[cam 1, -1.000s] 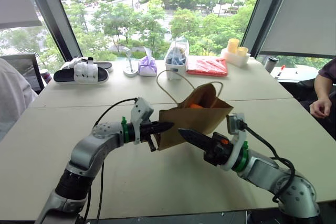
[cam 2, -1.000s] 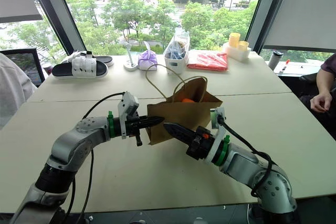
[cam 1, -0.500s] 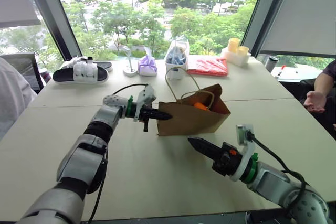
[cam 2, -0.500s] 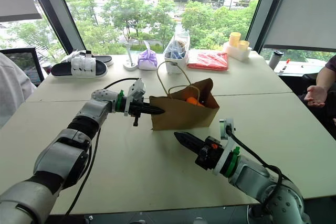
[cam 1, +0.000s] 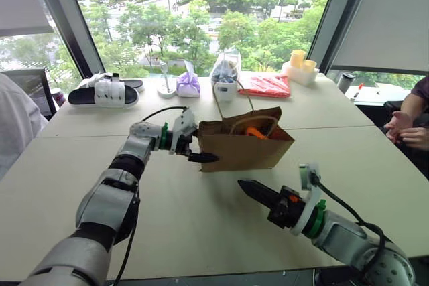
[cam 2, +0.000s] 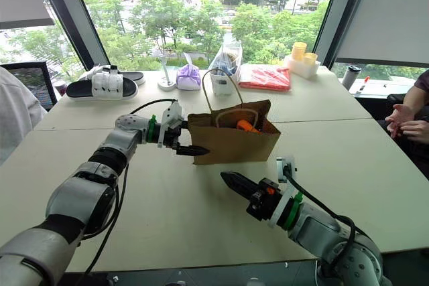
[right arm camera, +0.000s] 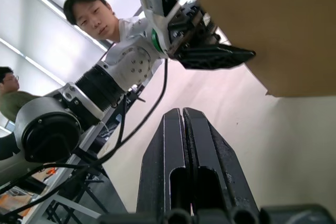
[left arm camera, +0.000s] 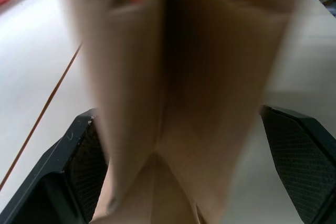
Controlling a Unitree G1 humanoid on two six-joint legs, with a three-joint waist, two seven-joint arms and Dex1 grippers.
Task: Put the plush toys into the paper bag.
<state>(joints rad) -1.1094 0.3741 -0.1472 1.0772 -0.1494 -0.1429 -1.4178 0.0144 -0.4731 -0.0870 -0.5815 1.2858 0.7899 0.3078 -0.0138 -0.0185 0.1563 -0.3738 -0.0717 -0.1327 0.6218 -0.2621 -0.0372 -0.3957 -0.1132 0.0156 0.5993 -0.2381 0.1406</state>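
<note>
Left gripper (cam 1: 196,149): two black fingers spread wide, straddling the narrow side edge of the plain brown kraft paper bag (cam 1: 249,146); in the left wrist view the fingers (left arm camera: 79,171) stand apart on either side of the bag's creased gusset, and whether they touch the paper cannot be told. Right gripper (cam 1: 245,186): black fingers pressed together, empty, hovering above the tabletop in front of the bag and apart from it. Paper bag: upright on the pale beige table (cam 1: 201,226) near its middle, mouth open, thin beige twine loop handles (cam 1: 228,95) rising above the rim. Bright orange plush toy (cam 1: 253,132): inside the bag, partly seen at the opening; its shape cannot be made out. No writing or label is legible on bag or toy. Far edge of the table, by the window: black-and-white sandals (cam 1: 104,92), purple cloth pouch (cam 1: 188,84), clear plastic bag of blue items (cam 1: 225,70) in a white container, flat red packet (cam 1: 265,85), yellow cups (cam 1: 301,61). At the right edge, a person's hands (cam 1: 405,130) rest by the table.
</note>
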